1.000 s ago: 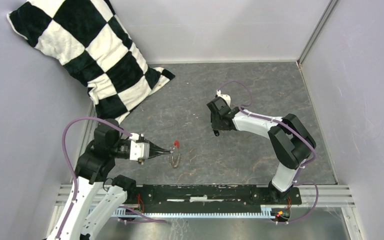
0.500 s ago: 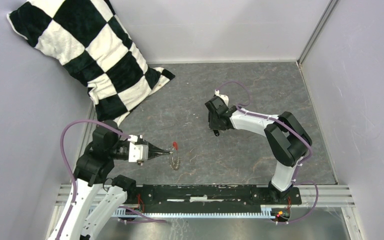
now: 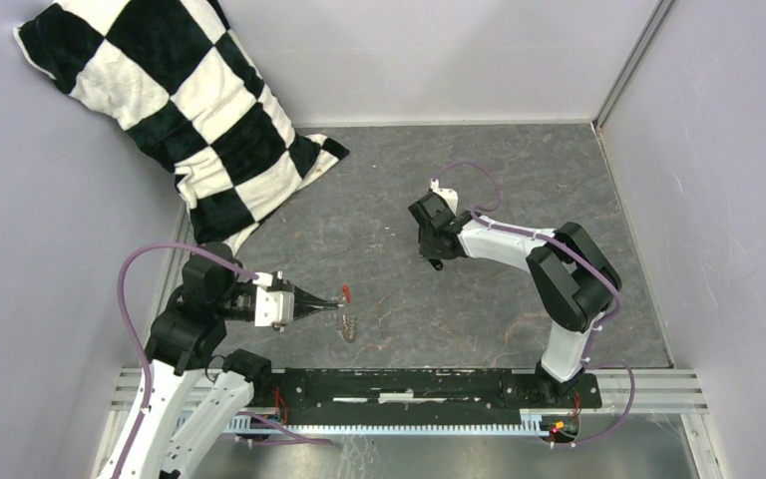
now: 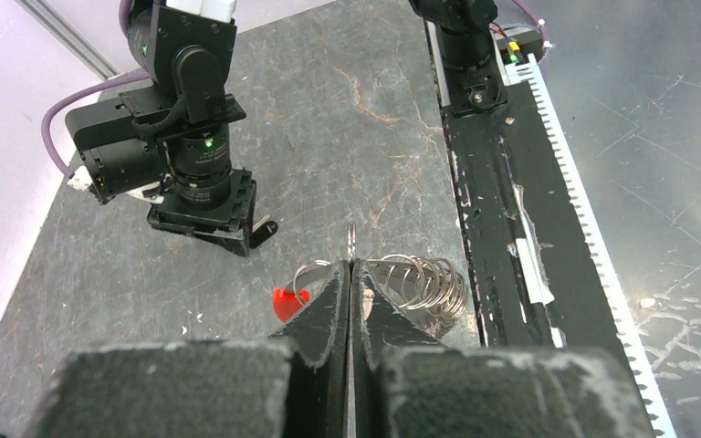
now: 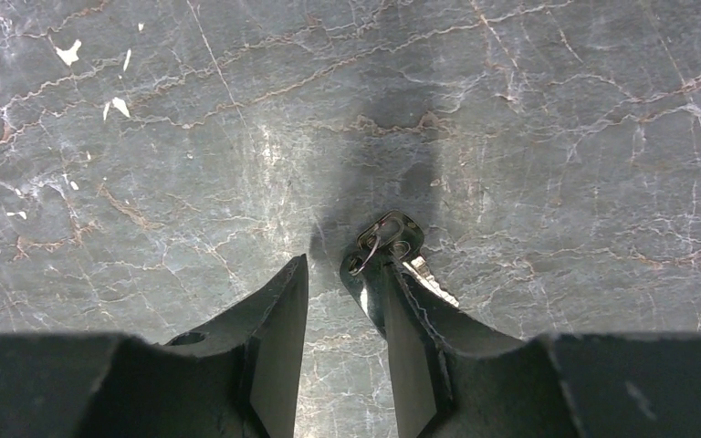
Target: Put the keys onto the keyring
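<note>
My left gripper [image 3: 340, 297] is shut on the keyring [image 3: 348, 325], a thin silvery loop with several small silvery rings bunched on it and a red tag [image 3: 346, 292]. In the left wrist view the fingertips [image 4: 350, 265] pinch the loop, with the rings [image 4: 424, 281] to the right and the red tag [image 4: 288, 301] to the left. My right gripper [image 3: 429, 256] is open, low over the table. The key [image 5: 389, 239], with a black head and short silver blade, lies under the tip of its right finger [image 5: 379, 292], partly between the jaws [image 5: 329, 265].
A black and white checkered pillow [image 3: 175, 110] leans in the far left corner. The grey marbled table [image 3: 519, 170] is walled at the back and on both sides. A black rail [image 3: 409, 384] runs along the near edge.
My left gripper has hardly moved with the keyring, and the rings still bunch below the tips. My right gripper has hardly moved.
</note>
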`<act>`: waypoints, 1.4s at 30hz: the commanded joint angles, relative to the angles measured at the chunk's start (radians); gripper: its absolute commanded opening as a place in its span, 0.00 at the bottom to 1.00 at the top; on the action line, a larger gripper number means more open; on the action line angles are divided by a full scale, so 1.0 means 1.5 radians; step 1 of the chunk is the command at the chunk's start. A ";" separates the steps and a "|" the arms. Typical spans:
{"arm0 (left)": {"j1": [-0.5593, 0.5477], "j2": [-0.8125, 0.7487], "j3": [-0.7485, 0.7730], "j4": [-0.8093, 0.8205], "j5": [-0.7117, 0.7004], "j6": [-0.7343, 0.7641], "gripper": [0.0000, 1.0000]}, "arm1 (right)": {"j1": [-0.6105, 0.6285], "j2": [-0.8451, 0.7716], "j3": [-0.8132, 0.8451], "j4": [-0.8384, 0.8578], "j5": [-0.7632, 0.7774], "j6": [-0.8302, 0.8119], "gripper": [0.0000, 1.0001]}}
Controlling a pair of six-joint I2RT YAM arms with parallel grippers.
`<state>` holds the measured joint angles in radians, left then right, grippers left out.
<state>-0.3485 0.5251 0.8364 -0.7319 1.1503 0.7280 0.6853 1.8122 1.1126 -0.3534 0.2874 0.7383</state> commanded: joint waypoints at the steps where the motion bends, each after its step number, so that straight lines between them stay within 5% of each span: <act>1: 0.000 -0.006 0.016 0.002 0.009 0.020 0.02 | 0.002 -0.008 0.030 -0.004 0.032 0.008 0.41; 10: 0.000 -0.012 0.018 0.002 0.012 0.015 0.02 | 0.003 0.004 0.039 0.001 0.025 0.002 0.33; 42: 0.000 -0.025 0.019 0.001 0.023 0.012 0.02 | 0.011 0.010 0.033 -0.004 0.054 -0.017 0.27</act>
<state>-0.3485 0.4953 0.8368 -0.7322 1.1576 0.7277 0.6952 1.8172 1.1481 -0.3828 0.3664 0.7094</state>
